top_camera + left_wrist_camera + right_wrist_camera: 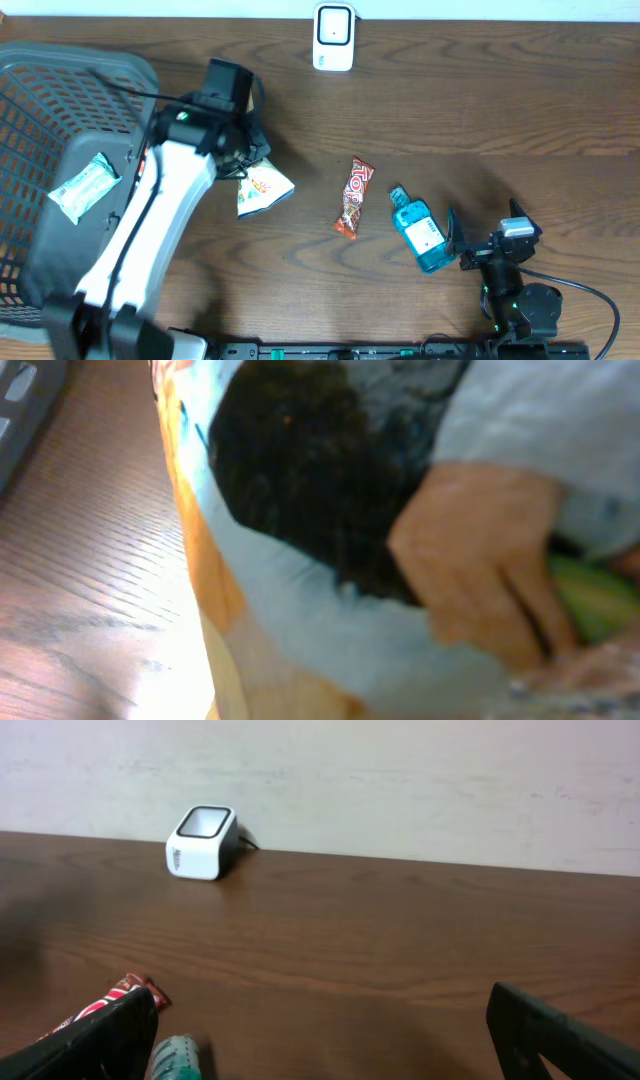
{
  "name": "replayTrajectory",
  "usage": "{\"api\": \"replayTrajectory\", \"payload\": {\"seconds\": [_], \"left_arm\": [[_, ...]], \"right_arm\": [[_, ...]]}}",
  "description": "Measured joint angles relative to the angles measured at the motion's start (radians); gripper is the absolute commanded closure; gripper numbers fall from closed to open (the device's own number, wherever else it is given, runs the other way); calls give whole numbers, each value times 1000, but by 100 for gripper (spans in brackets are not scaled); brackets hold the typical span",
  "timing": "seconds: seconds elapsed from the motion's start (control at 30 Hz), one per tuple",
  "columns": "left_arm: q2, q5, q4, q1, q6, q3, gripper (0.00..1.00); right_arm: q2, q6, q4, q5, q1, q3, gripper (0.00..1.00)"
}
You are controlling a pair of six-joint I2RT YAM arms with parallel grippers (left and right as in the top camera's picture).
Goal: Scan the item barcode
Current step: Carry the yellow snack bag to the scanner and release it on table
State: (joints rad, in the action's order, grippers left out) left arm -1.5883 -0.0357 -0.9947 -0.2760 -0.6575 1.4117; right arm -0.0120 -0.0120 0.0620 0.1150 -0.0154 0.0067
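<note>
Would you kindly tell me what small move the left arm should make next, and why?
Probably carry the snack bag toward the table beside the red snack bar. The left tool is shut on the bag, and there is open table there to set it down on.

Overhead you look straight down on the table. Your left wrist view sits close against a bag; the right looks low toward the scanner, also seen overhead.
</note>
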Motion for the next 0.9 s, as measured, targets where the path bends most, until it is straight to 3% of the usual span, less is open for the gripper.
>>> {"api": "replayTrajectory", "payload": {"seconds": [0.27,0.47,0.6,0.67,0.8,0.9], "left_arm": [[-229,47,48,-7,-25,0,93],[-287,65,131,-73,2,0,93],[-304,96,135,-163,46,0,85],[-314,135,126,-213,59,0,70],[-320,187,120,-288,76,0,0],[-320,204,119,-322,72,0,2]], "right_arm": [[0,0,0,0,0,0,1],[0,0,0,0,0,0,1],[0,0,0,0,0,0,1],[0,0,0,0,0,0,1],[0,0,0,0,0,0,1],[0,0,0,0,0,0,1]]}}
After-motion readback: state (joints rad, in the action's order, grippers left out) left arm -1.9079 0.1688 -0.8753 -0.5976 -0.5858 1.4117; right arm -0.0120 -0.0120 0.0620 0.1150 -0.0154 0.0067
